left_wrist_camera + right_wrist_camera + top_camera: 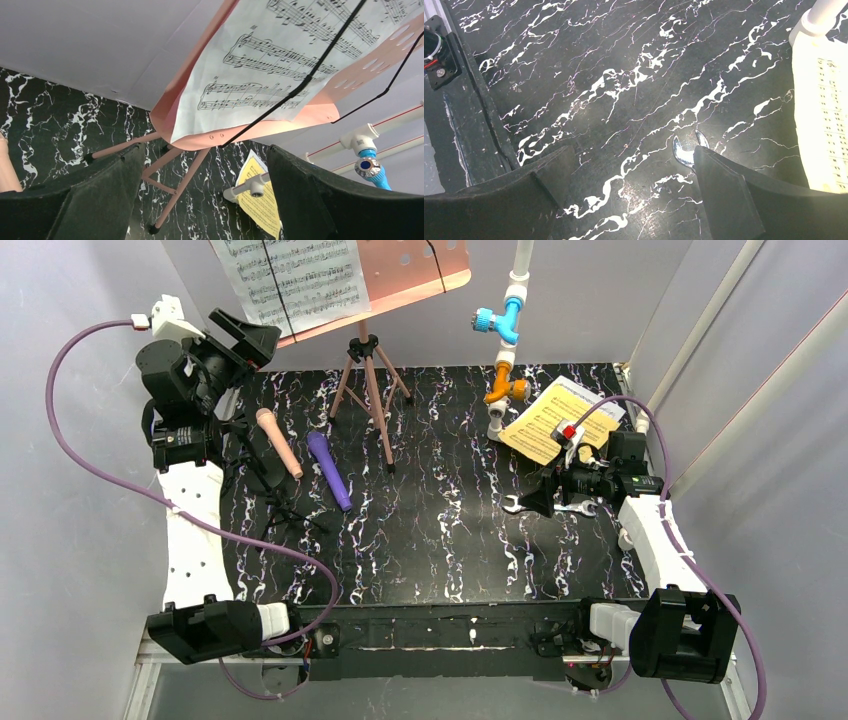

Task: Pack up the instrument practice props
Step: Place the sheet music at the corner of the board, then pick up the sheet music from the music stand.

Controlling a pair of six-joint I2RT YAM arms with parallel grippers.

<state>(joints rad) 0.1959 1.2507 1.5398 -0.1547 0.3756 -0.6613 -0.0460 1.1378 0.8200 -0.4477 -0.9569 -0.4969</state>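
The salmon-pink music rest (410, 270) stands on tripod legs (368, 390) at the back, with a white music sheet (290, 275) strapped under a black cord. My left gripper (250, 340) is raised beside the rest's lower left corner, open and empty; in its wrist view the gripper (205, 200) sits just below the rest's edge (170, 112) and the sheet (280, 65). A peach microphone (280, 443) and a purple microphone (330, 470) lie on the mat. Thin black mic holder legs (285, 510) sprawl beside them. A yellow sheet (555, 420) lies at the right. My right gripper (540, 498) is open above a silver wrench on the mat (629, 195).
A silver wrench (510, 505) lies under the right gripper's far finger; its head (684, 147) shows there. A white pipe with blue and orange valves (508, 340) rises at the back right. Grey walls enclose the black marbled mat (440, 540).
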